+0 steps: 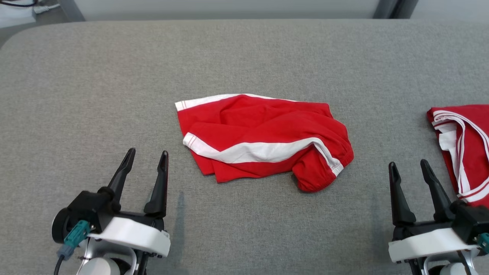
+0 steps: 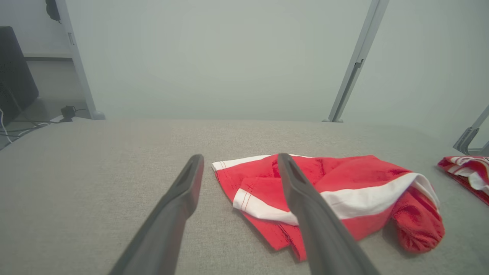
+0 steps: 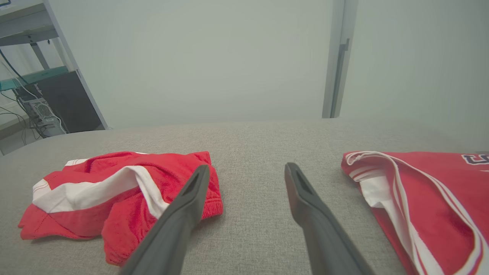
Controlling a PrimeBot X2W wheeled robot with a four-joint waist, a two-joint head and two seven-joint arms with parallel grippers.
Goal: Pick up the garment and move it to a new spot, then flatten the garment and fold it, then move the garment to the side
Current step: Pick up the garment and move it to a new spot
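**While both grippers stand spread, the red garment (image 1: 263,141) lies rumpled mid-worktop**

Where the grey fabric worktop (image 1: 267,57) has its middle, the red garment rests in a loose heap, somewhat nearer the near edge than the far one. It looks like a pair of shorts. A broad white stripe runs across its upper layer, a thin white hem shows along its far left corner, and a gathered elastic end bulges at its near right.

The left gripper (image 1: 147,152) sits by the near left corner of the worktop. Its two dark fingers are parted with nothing between them and point toward the far edge. The garment lies to its right, near but not touching.

The right gripper (image 1: 408,163) sits toward the near right corner, its fingers likewise wide apart and empty. It stands between the garment and a second red piece (image 1: 466,145), touching neither.

That second piece has narrow white stripes, lies against the right edge of the worktop and is cut off by the picture. In the right wrist view some dark lettering shows on it.
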